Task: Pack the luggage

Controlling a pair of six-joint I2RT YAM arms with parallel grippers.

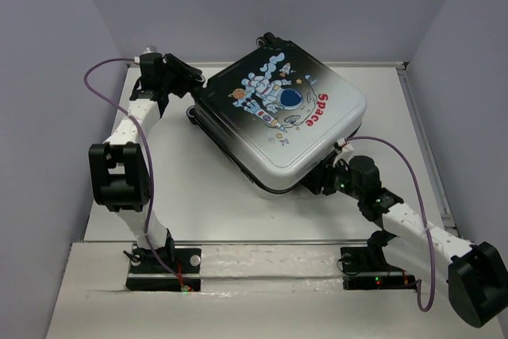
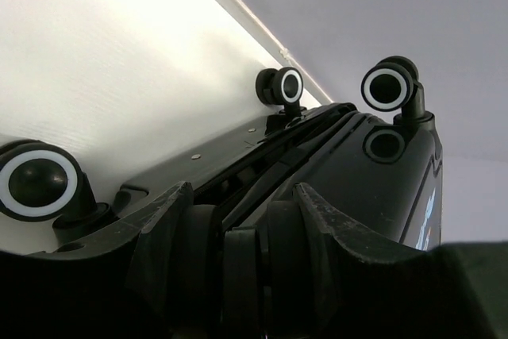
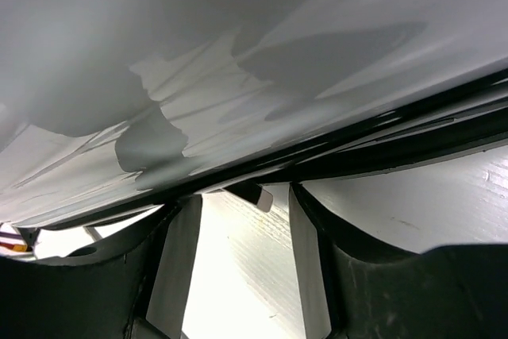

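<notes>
White table (image 1: 206, 196) surface is seen nearest, with both arm bases bolted at its near edge and a purple cable (image 1: 148, 188) trailed along the left arm. Just beyond, on the right, the right gripper (image 1: 328, 177) is held low against the near right edge of the luggage (image 1: 278, 117). In the right wrist view its fingers (image 3: 178, 252) are shown apart, with bare table visible through the gap and nothing clamped. A small pale tab (image 3: 255, 195), possibly a zip pull, is seen at the mouth of the jaws beneath the dark seam.

The luggage is laid flat at the middle of the table, turned at an angle, with its astronaut and red "Space" print facing up. Its lid is lowered onto the lower shell, so no contents can be seen.

Farther off, at the far left corner, the left gripper (image 1: 193, 85) is placed at the wheel end. In the left wrist view its fingers (image 2: 171, 228) are set astride the seam edge below the caster wheels (image 2: 38, 182). Whether that edge is pinched cannot be told.

The task is judged to be late on: the case is shut down, but the seam looks slightly parted, so fastening is probably what is left.
</notes>
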